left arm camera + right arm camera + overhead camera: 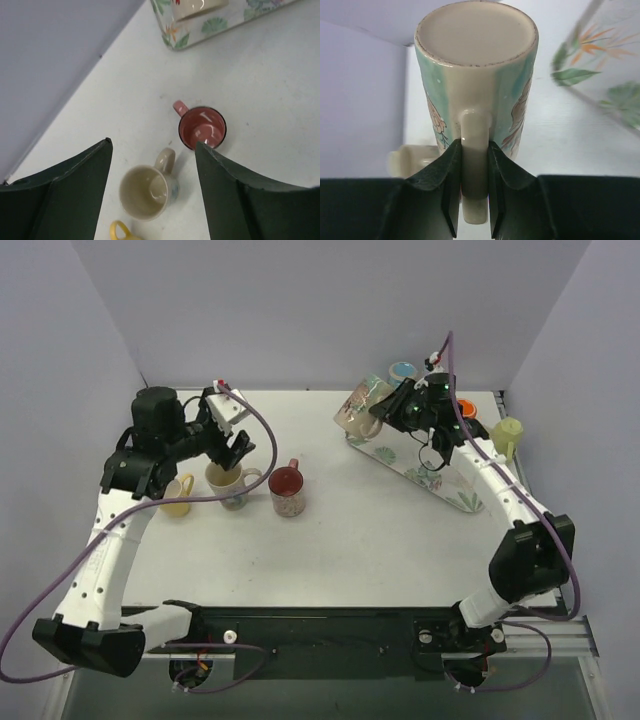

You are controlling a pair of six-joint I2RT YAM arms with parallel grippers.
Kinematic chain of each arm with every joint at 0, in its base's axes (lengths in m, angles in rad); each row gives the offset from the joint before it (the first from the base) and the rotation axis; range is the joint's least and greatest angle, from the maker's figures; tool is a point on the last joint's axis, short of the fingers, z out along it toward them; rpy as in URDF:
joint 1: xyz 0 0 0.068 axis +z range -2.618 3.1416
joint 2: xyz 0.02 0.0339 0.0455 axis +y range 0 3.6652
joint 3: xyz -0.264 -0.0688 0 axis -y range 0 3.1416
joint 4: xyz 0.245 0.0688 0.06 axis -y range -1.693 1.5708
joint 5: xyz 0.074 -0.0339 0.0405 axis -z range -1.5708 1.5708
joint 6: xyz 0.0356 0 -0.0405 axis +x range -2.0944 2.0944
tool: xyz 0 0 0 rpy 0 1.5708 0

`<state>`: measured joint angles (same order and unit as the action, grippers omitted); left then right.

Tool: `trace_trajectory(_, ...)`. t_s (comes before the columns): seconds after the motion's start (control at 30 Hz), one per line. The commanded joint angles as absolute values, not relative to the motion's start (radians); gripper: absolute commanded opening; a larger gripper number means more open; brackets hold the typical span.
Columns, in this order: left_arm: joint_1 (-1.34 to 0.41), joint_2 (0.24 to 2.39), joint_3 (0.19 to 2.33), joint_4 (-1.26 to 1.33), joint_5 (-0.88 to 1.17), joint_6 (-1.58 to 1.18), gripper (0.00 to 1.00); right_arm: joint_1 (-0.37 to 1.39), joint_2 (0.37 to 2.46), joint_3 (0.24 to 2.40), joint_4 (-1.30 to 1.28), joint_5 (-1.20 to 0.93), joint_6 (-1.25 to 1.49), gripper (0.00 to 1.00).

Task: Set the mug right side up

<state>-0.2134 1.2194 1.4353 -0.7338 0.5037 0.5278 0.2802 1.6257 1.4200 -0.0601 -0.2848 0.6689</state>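
Over white surface (380, 540), right hand (473, 155) clenched green-and-cream floral ceramic mug (476, 60) by its handle (474, 125).
Stiff, glossy, breakable; handle seemed safest hold.

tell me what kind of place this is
Most likely a robotics lab test cell, not a kitchen: a left arm and right arm are bolted to a white table, plain walls box it in, and a red mug and floral tray sit out like props.
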Motion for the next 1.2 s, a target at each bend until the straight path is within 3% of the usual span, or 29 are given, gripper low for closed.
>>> trace_trajectory(0.0,-0.289,1.128,1.364,-0.430,0.553,0.503,0.78,0.273,1.485,1.280,0.344,-0.514,1.041,0.00)
trace_trajectory(0.1,-0.397,1.077,1.293,-0.431,0.529,0.589,0.83,0.308,1.410,1.192,0.474,-0.526,1.257,0.00)
trace_trajectory(0.4,-0.520,0.936,0.999,-0.224,0.318,0.851,0.87,0.544,1.220,1.163,0.310,-0.358,1.230,0.00)
trace_trajectory(0.6,-0.531,0.914,0.940,-0.058,0.206,0.757,0.87,0.607,1.143,1.124,0.273,-0.313,1.250,0.00)
trace_trajectory(0.93,-0.531,0.903,0.992,-0.143,0.561,0.583,0.88,0.649,1.074,1.109,0.218,-0.272,1.215,0.00)
trace_trajectory(1.17,-0.531,0.957,0.913,-0.014,0.535,0.578,0.88,0.655,1.063,1.120,0.102,-0.166,1.134,0.00)
